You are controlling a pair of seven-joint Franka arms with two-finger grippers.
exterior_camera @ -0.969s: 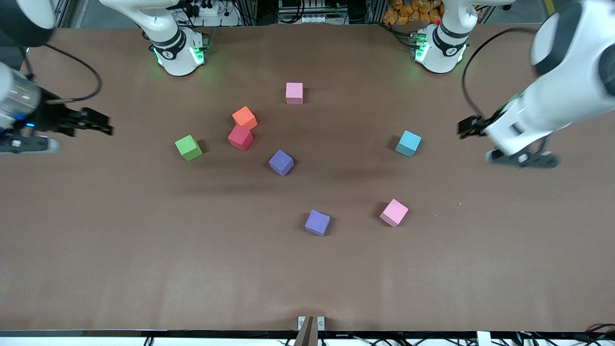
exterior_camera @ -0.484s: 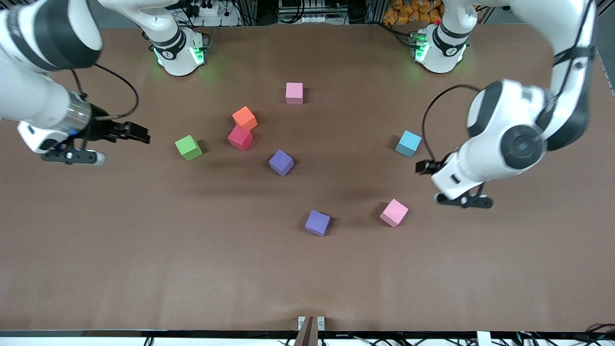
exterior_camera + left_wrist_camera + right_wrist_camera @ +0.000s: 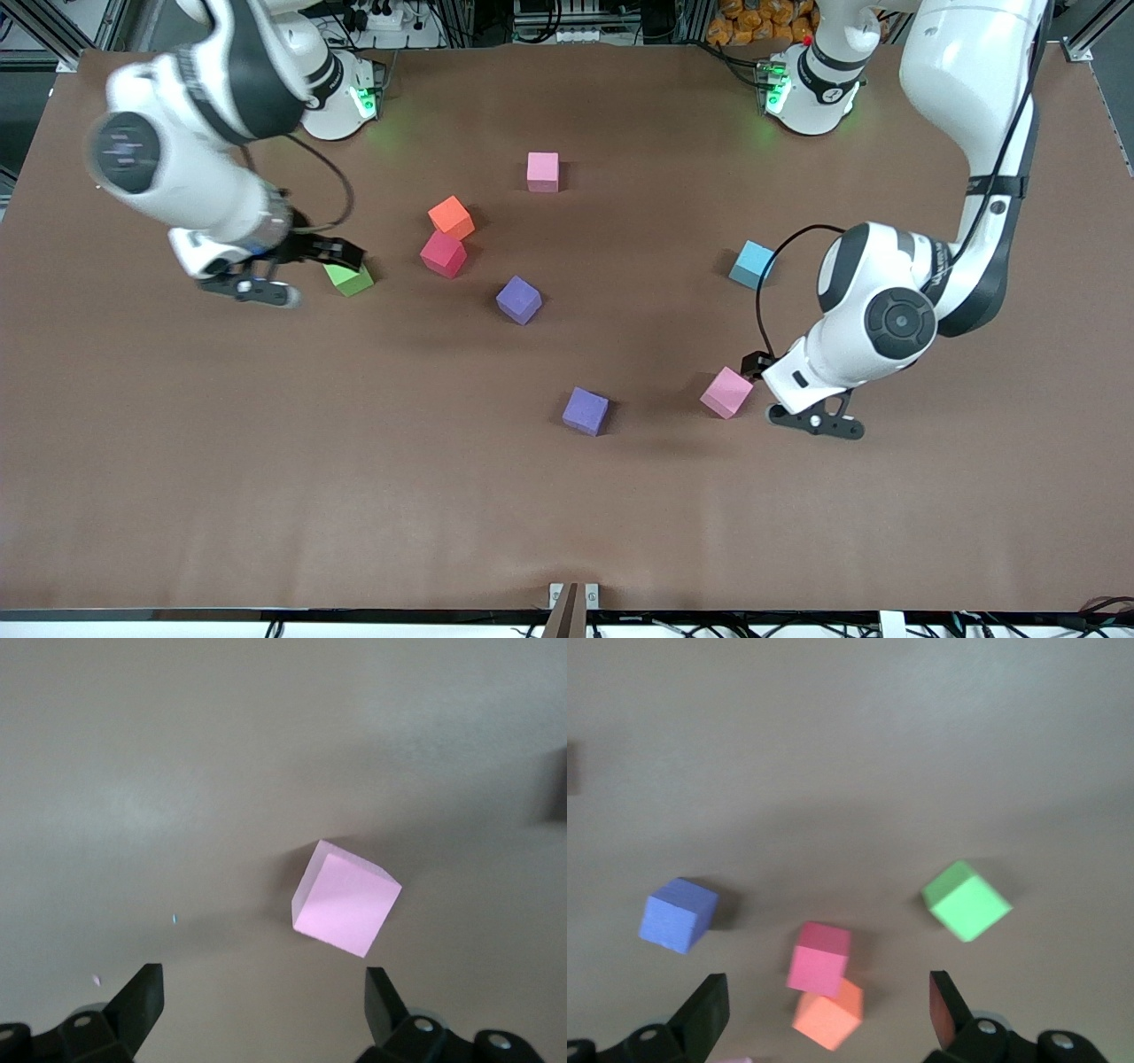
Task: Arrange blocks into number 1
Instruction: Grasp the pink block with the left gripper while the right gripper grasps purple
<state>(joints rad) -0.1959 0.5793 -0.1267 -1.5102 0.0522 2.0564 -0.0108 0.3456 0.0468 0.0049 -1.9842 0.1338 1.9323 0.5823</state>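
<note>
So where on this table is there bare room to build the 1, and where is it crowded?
Bare: the strip nearer the front camera than the near purple block and near pink block. Also between the far pink block and light blue block. Crowded: orange block, red block, green block.

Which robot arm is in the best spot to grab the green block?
Probably the right arm. The right gripper hangs open next to the green block. The left gripper is open too, but down by a pink block near the table's left-arm end.
</note>
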